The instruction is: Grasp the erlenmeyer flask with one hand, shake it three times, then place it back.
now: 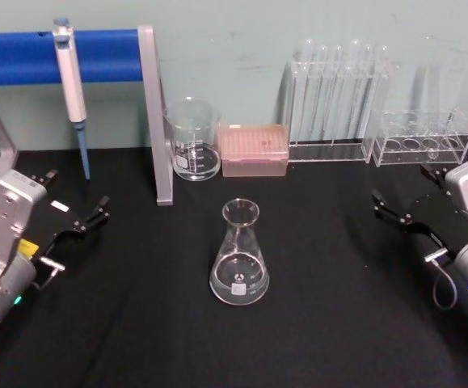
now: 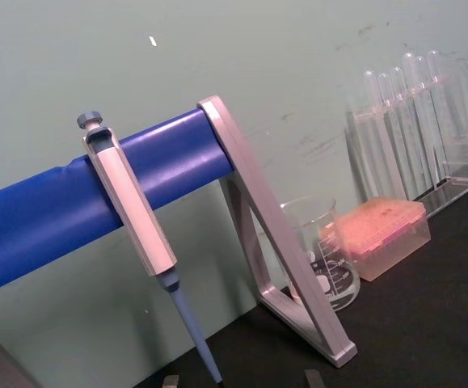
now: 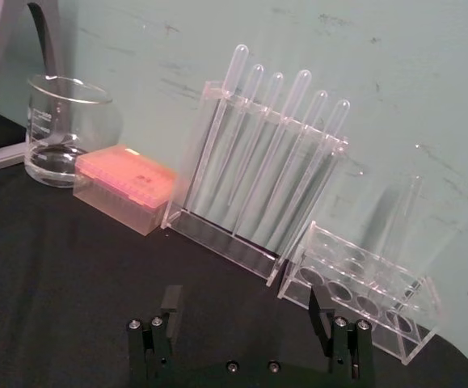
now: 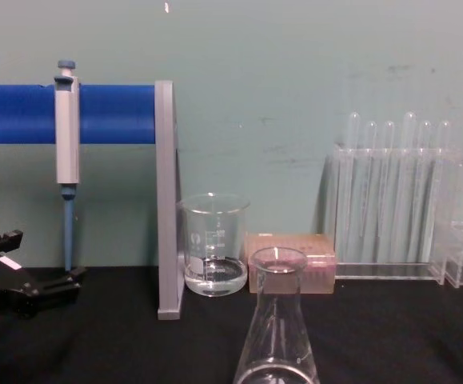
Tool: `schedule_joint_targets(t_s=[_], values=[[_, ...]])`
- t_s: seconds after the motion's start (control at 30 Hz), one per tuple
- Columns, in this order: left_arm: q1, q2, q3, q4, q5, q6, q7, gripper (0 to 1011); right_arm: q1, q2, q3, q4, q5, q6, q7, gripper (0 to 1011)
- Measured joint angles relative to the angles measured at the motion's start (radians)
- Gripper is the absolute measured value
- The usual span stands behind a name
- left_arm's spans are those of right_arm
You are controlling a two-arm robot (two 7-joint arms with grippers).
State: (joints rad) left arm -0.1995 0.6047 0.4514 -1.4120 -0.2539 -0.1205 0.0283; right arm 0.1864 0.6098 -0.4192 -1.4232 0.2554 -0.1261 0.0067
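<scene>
The erlenmeyer flask (image 1: 239, 260) stands upright mid-way on the worktop (image 1: 339, 323), well apart from the left claw (image 1: 98, 212) and right claw (image 1: 381, 208), both spread. Closing on its sloping wall, not the neck, could let it slip or topple.

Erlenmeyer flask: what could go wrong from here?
The erlenmeyer flask is smooth tapered glass: a grip on the cone could slide up it. The beaker and pink tip box stand behind it, so a wide shake might strike them. The left end effector and right end effector sit open at either side.
</scene>
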Motion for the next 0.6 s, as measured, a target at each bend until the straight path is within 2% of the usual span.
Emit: schedule_joint_targets(t_s=[0.43,0.6], values=[[0.0,0.0,0.0,0.0,0.0,0.0,0.0,1001,-0.065,0.04,0.051,-0.075,0.05,0.03,0.084,1002],[0.0,0.0,0.0,0.0,0.0,0.0,0.0,1001,-0.091,0.049,0.069,-0.104,0.09,0.026,0.147,1002]])
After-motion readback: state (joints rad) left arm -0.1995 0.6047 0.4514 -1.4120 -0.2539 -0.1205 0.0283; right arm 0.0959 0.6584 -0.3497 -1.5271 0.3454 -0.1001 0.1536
